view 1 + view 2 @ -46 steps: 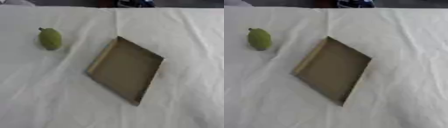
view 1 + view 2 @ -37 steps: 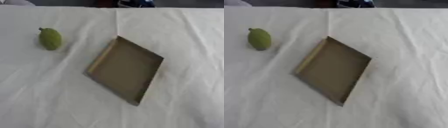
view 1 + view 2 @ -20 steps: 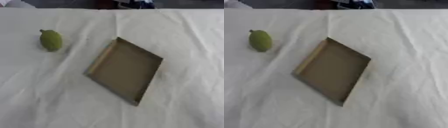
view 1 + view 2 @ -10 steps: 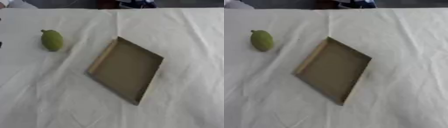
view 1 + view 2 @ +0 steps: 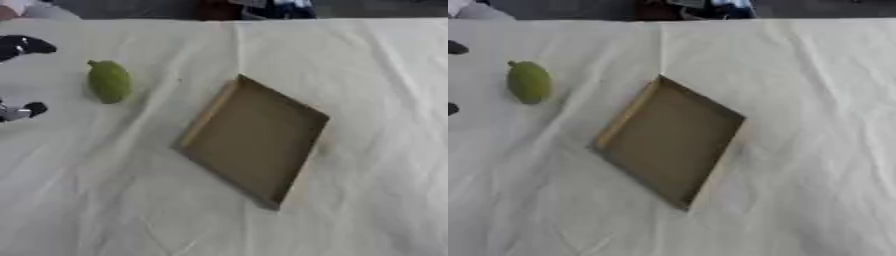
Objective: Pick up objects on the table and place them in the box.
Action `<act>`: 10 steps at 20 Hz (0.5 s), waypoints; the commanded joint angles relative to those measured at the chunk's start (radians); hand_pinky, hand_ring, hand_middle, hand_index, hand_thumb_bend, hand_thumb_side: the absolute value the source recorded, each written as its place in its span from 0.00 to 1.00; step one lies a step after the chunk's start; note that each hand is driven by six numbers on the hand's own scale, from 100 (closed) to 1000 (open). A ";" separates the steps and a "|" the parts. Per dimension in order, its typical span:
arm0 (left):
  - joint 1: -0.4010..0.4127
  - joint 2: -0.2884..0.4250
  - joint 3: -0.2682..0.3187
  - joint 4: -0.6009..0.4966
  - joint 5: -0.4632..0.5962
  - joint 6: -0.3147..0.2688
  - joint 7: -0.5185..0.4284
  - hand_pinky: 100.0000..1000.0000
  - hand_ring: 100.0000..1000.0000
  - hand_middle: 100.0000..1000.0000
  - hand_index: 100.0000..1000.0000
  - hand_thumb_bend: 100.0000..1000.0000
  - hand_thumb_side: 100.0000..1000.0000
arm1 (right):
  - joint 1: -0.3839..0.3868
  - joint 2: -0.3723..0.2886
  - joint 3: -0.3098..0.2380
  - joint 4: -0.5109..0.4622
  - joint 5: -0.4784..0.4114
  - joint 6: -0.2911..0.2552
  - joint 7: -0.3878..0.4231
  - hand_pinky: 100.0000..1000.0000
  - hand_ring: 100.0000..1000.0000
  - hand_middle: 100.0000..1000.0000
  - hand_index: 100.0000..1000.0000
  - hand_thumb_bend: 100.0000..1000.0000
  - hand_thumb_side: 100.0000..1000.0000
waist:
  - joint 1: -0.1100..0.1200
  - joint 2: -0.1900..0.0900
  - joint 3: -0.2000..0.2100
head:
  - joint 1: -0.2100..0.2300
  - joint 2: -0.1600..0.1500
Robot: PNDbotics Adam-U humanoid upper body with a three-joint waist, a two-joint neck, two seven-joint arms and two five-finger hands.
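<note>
A green pear-shaped fruit (image 5: pixel 109 81) lies on the white cloth at the left. To its right sits a shallow brown cardboard box (image 5: pixel 254 138), turned like a diamond, with nothing inside. My left hand (image 5: pixel 21 47) shows only as black fingertips at the left edge, one above and one below the fruit's level, spread apart and a short way left of the fruit, not touching it. My right hand is not seen in either view.
A white wrinkled tablecloth (image 5: pixel 376 100) covers the whole table. Dark objects and a bit of clutter (image 5: pixel 271 6) lie past the far edge at the top.
My left hand's fingertips have come into view at the left edge, beside the fruit. The fruit and box have not moved.
</note>
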 commanded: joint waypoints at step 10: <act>-0.137 -0.094 0.010 0.070 -0.043 0.011 -0.125 1.00 0.88 0.87 0.93 0.43 0.00 | -0.009 -0.013 0.001 -0.008 -0.011 0.000 0.009 0.70 0.60 0.59 0.73 0.00 0.20 | -0.003 -0.025 0.001 | -0.003 -0.004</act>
